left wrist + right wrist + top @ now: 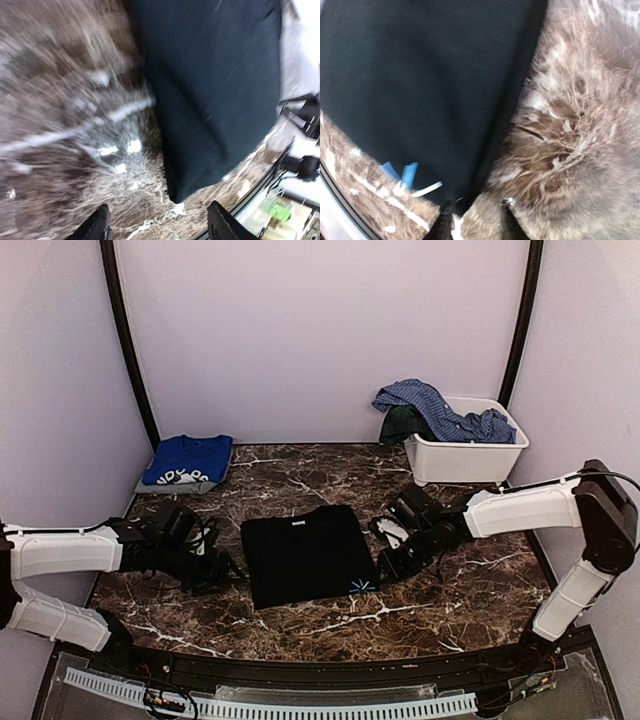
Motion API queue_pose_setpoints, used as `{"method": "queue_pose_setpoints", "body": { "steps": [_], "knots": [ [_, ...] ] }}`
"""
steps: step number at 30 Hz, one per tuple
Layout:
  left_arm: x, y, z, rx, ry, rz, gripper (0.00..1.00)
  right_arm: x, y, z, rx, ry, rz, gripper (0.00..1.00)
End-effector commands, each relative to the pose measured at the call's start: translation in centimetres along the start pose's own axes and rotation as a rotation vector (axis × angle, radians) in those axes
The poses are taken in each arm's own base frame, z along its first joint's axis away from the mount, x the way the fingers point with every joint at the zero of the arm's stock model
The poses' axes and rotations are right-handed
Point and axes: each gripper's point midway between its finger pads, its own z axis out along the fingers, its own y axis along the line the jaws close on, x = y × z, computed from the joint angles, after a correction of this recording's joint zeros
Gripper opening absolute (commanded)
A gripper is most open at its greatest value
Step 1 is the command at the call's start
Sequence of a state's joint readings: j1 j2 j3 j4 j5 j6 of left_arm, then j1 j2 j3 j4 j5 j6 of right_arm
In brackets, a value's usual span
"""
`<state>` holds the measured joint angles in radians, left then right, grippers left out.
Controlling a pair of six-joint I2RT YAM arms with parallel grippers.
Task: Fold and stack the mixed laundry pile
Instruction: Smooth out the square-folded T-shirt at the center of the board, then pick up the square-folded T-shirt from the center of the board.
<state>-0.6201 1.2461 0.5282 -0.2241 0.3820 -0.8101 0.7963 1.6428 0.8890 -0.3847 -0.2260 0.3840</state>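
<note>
The folded black tee [300, 555] lies at the centre of the worktop [450, 580]. The left fingers [97, 225] are released, wide apart. The right fingers [445, 225], narrowly apart, grasp nothing. Being just beside its near right corner, they could snag and unfold it.

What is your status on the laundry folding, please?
Left gripper open, right gripper open, both empty, flanking the black tee. Black tee folded flat mid-table; blue tee folded far left. Checked shirt draped on the white bin. Nothing blocking.
</note>
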Motion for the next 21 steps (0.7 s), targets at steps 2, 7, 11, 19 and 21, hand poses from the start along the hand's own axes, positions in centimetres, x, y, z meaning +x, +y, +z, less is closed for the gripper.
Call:
{"method": "queue_pose_setpoints", "body": {
  "steps": [2, 7, 11, 19, 21],
  "knots": [
    [-1.8, 1.4, -3.4, 0.054, -0.108, -0.100, 0.67, -3.1, 5.4, -5.4, 0.024, -0.156, -0.249, 0.40],
    [-2.8, 1.7, -4.2, 0.075, -0.145, -0.121, 0.67, -4.8, 11.5, -5.4, 0.009, -0.216, -0.432, 0.45],
    [-3.9, 2.1, -4.5, 0.069, -0.163, -0.162, 0.68, -5.0, 17.5, -3.3, -0.042, -0.201, -0.566, 0.43],
    [-5.2, 2.3, -4.4, 0.130, -0.180, -0.218, 0.68, -3.6, 26.4, 3.1, -0.089, -0.131, -0.777, 0.37],
    [-5.3, 2.4, -4.4, 0.131, -0.183, -0.214, 0.68, -3.5, 27.2, 4.8, -0.091, -0.116, -0.789, 0.37]
  ]
}}
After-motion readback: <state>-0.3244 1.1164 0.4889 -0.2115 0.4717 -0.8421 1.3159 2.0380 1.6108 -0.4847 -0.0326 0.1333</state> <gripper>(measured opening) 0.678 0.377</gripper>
